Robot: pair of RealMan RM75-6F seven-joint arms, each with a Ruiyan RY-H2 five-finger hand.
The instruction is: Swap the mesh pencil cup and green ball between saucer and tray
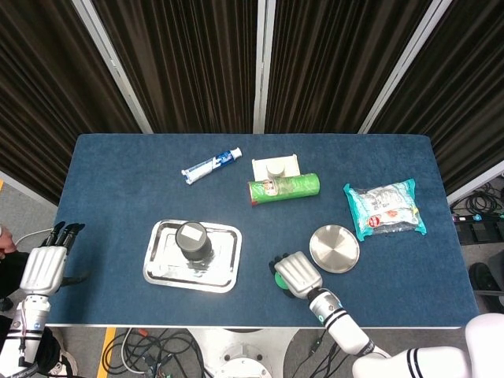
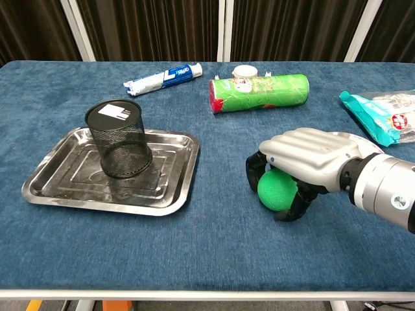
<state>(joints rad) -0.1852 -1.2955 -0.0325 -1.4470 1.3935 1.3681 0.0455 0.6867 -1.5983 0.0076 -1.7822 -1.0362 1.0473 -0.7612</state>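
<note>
Curling its fingers around the green ball (image 2: 277,188), the right robot hand (image 2: 305,162) grips it near the table's (image 1: 118,173) front edge, beside the saucer (image 1: 334,248). The mesh pencil cup (image 2: 119,146) stands upside down in the tray (image 2: 65,191). The left robot hand (image 1: 46,268), fingers straight, hangs off the table's left edge.

A blue table (image 1: 118,169) bears a tray (image 1: 224,260), saucer (image 1: 334,248), toothpaste (image 1: 211,165), green canister (image 1: 284,188), snack bag (image 1: 385,208), perhaps a small lidded box (image 1: 275,167).
</note>
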